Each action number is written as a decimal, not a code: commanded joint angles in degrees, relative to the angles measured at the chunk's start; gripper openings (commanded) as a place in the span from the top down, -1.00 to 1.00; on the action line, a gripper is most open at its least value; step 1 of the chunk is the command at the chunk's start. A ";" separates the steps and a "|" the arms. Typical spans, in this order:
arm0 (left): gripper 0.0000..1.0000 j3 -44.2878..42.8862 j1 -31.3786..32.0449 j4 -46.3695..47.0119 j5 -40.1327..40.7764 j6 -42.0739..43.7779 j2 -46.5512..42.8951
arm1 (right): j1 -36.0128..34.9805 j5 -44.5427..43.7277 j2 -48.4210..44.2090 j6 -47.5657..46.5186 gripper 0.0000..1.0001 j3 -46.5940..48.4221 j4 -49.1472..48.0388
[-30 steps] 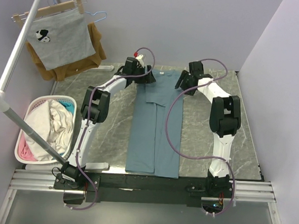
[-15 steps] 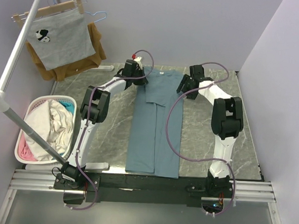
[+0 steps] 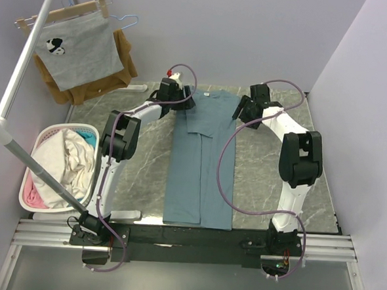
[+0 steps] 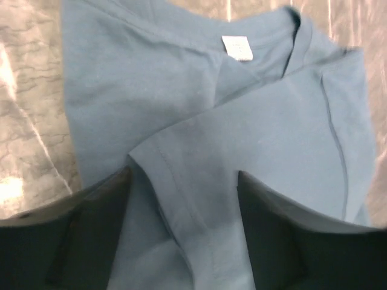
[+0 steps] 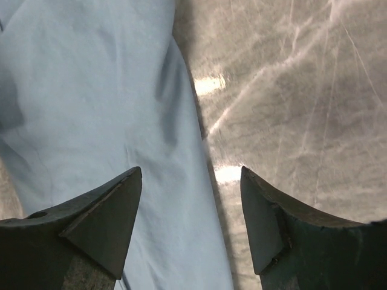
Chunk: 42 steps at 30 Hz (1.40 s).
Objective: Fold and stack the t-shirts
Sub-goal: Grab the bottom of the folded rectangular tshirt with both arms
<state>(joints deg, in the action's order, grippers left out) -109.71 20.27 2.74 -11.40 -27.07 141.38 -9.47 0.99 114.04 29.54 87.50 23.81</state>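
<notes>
A teal-blue t-shirt lies flat on the marble table, folded lengthwise into a long narrow strip with its collar at the far end. My left gripper hovers at the strip's far left corner. In the left wrist view, the left gripper is open over a folded-in sleeve, below the white neck label. My right gripper is at the far right corner. Seen from the right wrist, the right gripper is open and straddles the t-shirt's right edge, holding nothing.
A white laundry basket of crumpled clothes stands at the left of the table. Behind it, a grey printed shirt and a brown garment hang from a rack pole. Walls close in at the back and right.
The right gripper has shifted slightly to the right. The right arm's elbow has swung outward to the right. The shirt's far end now lies a little straighter.
</notes>
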 commanded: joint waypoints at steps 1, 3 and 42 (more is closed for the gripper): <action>-0.62 0.03 -0.58 -0.46 2.26 0.09 -3.48 | 0.33 -0.91 -4.96 -0.89 -0.48 -2.33 -0.35; -0.64 -1.29 -0.85 -1.42 0.16 0.70 -2.95 | 0.33 -0.91 -5.49 -0.97 -0.48 -3.82 -0.35; -0.75 -19.74 0.12 -14.51 -11.19 2.38 12.42 | 0.16 -2.14 -12.34 -0.19 -0.50 -12.08 1.32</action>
<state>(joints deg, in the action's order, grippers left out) -124.29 22.72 -6.11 -26.92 -24.69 148.94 -9.47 0.47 107.13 29.30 77.43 24.32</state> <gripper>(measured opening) 0.872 0.746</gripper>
